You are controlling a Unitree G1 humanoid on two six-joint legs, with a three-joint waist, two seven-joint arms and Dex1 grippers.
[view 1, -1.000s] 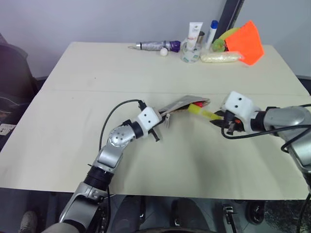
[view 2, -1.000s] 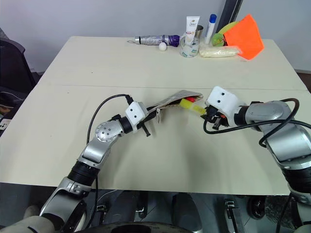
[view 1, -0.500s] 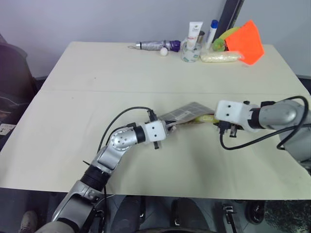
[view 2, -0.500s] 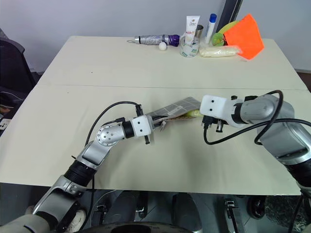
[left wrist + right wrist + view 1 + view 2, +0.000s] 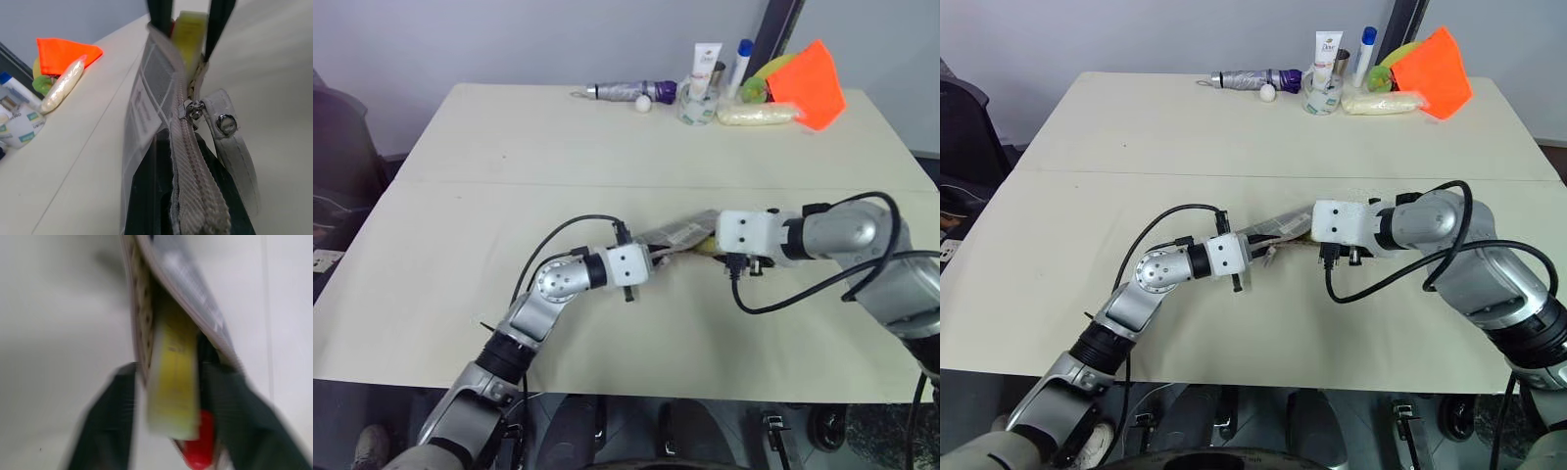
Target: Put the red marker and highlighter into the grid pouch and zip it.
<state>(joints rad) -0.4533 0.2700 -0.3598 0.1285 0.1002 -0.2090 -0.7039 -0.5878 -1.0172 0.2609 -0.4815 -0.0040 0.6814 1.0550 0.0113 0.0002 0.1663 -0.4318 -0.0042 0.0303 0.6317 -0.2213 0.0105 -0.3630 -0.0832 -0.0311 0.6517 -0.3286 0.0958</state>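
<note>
both pens [image 5: 171, 382] part-way inside grid pouch [image 5: 151, 93]; left gripper [image 5: 651, 262] clenched on its zipper edge for steadying, right gripper [image 5: 166, 431] spread, releasing

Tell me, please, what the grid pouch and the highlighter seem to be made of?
The grid pouch looks like woven fabric, matte grey with white grid lines; its zipper tape shows a coarse weave and a shiny metal slider. The strap beside it looks like pale stitched leather or imitation, with a metal stud. The highlighter looks like smooth, slightly glossy yellow plastic.
</note>
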